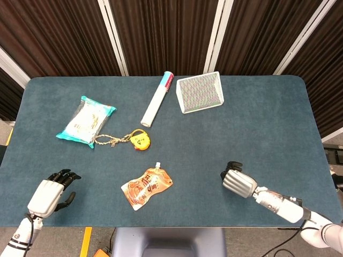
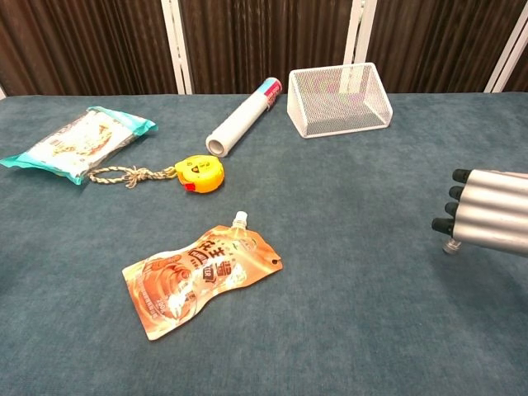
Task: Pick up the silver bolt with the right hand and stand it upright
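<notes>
In the chest view only the lower end of the silver bolt (image 2: 450,244) shows, poking out under the fingertips (image 2: 442,224) of my right hand (image 2: 488,219). The hand grips the bolt, whose end is down at the table top, and the rest of the bolt is hidden behind the fingers. In the head view my right hand (image 1: 238,182) lies at the near right of the table and covers the bolt completely. My left hand (image 1: 51,193) rests at the near left corner, holding nothing, its fingers loosely bent and apart.
An orange pouch (image 1: 147,187) lies near the front middle. Further back are a yellow tape measure (image 1: 140,141) with a rope, a teal snack bag (image 1: 86,121), a white roll (image 1: 157,99) and a white mesh basket (image 1: 200,92). The blue table (image 1: 268,134) stretches far behind my right hand.
</notes>
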{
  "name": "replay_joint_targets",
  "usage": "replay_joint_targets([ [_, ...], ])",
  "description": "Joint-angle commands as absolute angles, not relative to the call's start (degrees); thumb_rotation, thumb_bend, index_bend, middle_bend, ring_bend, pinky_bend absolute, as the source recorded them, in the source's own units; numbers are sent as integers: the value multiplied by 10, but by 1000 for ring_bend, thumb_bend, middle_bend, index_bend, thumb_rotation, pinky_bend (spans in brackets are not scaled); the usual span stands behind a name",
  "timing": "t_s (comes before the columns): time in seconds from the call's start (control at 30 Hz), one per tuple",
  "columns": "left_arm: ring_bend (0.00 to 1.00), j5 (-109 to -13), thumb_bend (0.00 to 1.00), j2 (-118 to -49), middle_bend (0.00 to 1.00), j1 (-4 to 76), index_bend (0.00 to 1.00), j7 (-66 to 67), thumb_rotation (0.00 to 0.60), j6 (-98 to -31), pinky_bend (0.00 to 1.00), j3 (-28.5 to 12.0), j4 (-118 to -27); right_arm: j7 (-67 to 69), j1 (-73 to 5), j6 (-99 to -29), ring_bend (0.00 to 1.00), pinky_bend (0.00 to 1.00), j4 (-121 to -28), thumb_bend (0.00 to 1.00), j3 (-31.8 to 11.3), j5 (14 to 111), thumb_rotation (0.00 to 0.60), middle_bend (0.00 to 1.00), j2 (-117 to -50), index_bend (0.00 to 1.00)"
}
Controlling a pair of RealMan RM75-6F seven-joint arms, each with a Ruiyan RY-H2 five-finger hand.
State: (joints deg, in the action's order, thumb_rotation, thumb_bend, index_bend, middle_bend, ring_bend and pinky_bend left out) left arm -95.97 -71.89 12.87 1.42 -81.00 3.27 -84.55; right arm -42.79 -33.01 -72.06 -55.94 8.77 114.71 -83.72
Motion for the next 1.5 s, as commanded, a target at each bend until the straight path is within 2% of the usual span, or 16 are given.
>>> replay_joint_targets([
  [0.03, 198, -959, 432, -719, 299, 129, 309, 14, 600, -810, 346, 33, -846, -428, -330, -719, 826, 769, -560, 434, 88, 1147, 600, 843, -837, 737],
  [0.27, 198, -960, 431, -719, 298, 129, 309, 14, 600, -810, 346, 33, -846, -425, -328, -720, 826, 769, -557, 434, 85, 1143, 600, 843, -841, 735],
  [0.37, 198, -960, 431, -719, 298, 129, 309, 14, 600, -811, 346, 33, -846, -418, -327, -722, 826, 770, -554, 434, 85, 1142, 600, 843, -842, 704],
  [0.5, 198, -961, 432, -719, 298, 129, 309, 14, 600, -811, 346, 33, -846, -412, -326, -726, 826, 772, -551, 434, 84, 1140, 600, 843, -844, 603],
  [0.67, 198, -961, 432, -718, 298, 129, 309, 14, 600, -811, 346, 33, -846, -401, -324, -728, 828, 774, -550, 431, 82, 1136, 600, 845, -847, 572],
  [1.0, 198, -961, 431, -718, 298, 128, 309, 14, 600, -812, 346, 33, -847, -390, -311, -742, 838, 785, -570, 230, 75, 1120, 600, 854, -841, 430],
  [1.2, 198, -961, 432, -718, 299, 128, 309, 14, 600, -812, 346, 33, -846, -391, -273, -786, 830, 785, -661, 147, 53, 1080, 600, 854, -808, 399],
  [1.3, 198, -962, 432, -719, 299, 129, 309, 16, 600, -810, 346, 34, -845, -350, -247, -797, 759, 770, -740, 112, 44, 1036, 600, 820, -781, 409],
  [1.4, 197, -963, 431, -721, 298, 130, 309, 19, 600, -807, 346, 35, -845, -292, -226, -781, 611, 704, -827, 104, 42, 977, 600, 660, -742, 394],
  [1.47, 198, -963, 432, -722, 299, 131, 309, 23, 600, -803, 346, 36, -844, -255, -218, -765, 445, 579, -867, 101, 43, 948, 600, 512, -713, 376],
  [1.5, 198, -963, 433, -723, 299, 131, 309, 25, 600, -802, 346, 37, -844, -241, -215, -760, 328, 433, -877, 101, 43, 935, 600, 415, -703, 358],
])
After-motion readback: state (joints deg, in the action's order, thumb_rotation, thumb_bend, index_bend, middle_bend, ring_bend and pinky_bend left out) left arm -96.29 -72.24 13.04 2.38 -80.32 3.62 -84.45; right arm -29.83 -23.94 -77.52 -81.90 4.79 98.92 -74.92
